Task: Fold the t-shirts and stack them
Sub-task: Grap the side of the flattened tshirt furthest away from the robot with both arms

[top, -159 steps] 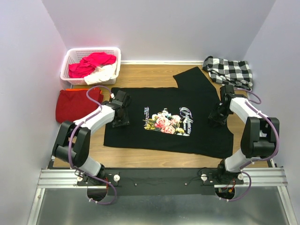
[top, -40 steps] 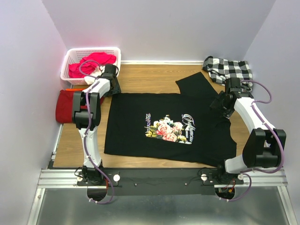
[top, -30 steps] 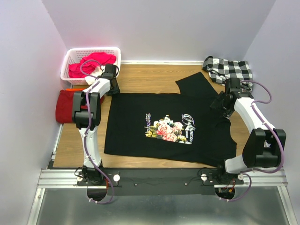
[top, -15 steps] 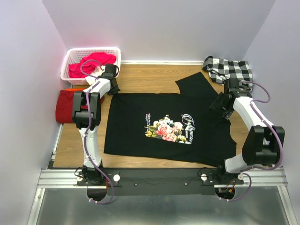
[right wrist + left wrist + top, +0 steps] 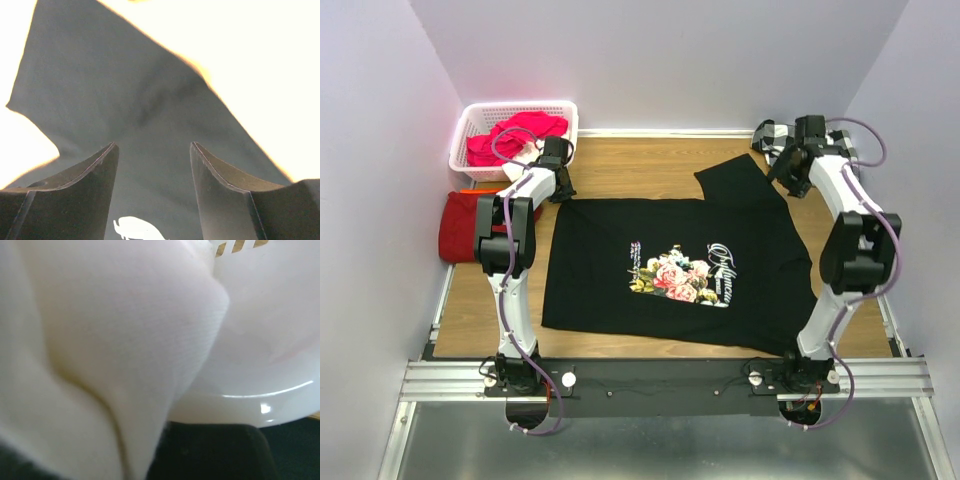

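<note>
We are spreading the big black rose-print cloth t-shirt (image 5: 670,260) flat for folding. Our left gripper (image 5: 561,180) is closed near its far corner. Our right gripper (image 5: 152,146) gapes above the sleeve (image 5: 735,180), which it should pinch next.

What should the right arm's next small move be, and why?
Probably lower the right end effector onto the far-right sleeve of the black t-shirt and close: its jaws stand open above that cloth, gripping nothing, while the left end effector is shut at the shirt's far-left corner.
</note>
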### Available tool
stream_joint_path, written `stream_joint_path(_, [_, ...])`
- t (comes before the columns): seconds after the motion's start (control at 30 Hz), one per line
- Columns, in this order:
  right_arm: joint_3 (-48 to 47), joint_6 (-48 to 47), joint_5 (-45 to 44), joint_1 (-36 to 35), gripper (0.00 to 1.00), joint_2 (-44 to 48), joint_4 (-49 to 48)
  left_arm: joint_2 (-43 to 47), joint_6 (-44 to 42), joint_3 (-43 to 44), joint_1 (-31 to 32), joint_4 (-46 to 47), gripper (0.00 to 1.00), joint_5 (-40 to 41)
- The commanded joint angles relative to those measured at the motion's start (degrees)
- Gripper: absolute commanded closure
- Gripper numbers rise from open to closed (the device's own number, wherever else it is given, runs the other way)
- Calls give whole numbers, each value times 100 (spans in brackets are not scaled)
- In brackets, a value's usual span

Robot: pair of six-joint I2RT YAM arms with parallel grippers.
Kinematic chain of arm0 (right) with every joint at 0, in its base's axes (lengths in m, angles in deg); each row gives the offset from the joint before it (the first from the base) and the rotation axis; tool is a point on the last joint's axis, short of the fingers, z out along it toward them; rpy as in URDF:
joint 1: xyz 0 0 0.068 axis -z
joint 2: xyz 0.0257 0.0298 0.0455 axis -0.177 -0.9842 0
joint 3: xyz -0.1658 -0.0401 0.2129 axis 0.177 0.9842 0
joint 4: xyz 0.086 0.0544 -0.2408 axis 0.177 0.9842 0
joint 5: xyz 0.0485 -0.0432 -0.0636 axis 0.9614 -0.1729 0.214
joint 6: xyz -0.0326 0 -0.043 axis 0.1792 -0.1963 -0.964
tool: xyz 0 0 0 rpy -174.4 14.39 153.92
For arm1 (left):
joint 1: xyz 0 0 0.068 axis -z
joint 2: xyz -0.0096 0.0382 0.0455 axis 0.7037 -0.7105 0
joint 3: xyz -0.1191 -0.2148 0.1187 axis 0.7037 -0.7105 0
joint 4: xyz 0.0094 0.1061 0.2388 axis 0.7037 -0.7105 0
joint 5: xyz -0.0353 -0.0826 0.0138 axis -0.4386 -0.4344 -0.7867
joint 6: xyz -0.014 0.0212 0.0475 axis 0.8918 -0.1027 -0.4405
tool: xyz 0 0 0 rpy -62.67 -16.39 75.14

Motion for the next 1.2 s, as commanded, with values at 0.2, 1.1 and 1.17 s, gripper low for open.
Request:
stream_joint_path(0.2, [-1400,-1160,315,-96,34,-2232,-1394,20,-155,-114,-40,-63,100,-119])
stream_joint_path(1.1, [-3729,-1608,615,-422,32,-4246,-1826,-244,-208,344,-40,-344,100,-225])
stream_joint_path(1.17, [-3756,-1644,500,-457,35,-4298,-1677,-253,-226,405,-40,-379,100,-207])
